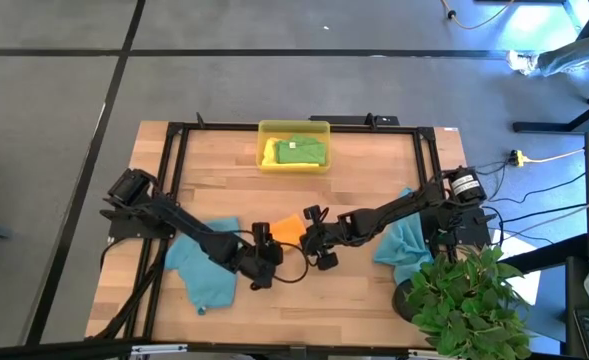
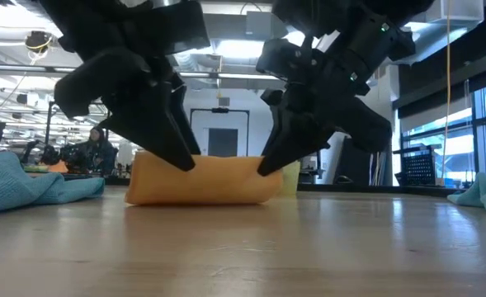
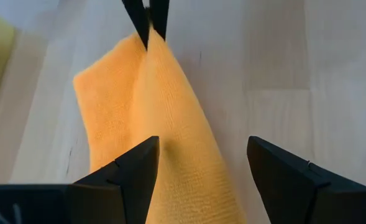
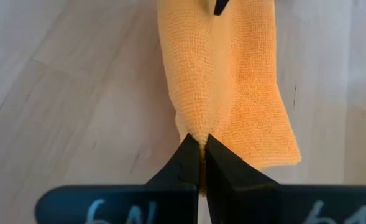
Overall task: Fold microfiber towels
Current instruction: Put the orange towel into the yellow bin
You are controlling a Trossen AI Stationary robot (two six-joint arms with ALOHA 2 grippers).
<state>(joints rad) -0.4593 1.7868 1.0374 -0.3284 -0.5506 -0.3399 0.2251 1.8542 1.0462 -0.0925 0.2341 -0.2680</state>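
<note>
Right end effector (image 4: 198, 163) pinching orange towel (image 4: 226, 81) edge; bare table (image 1: 374, 310) around.

Open-plan lab, robot table (image 1: 374, 180), desks (image 2: 53, 169)

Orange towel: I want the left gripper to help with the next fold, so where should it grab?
Probably the end of the orange towel lying between the open left gripper, coming in at a slant. The right gripper already pinches the opposite end, so this end is free.

Fuzzy matt orange towel (image 4: 229, 81) on smooth pale wooden table (image 4: 64, 93); translucent plastic tray (image 1: 294, 128).
</note>
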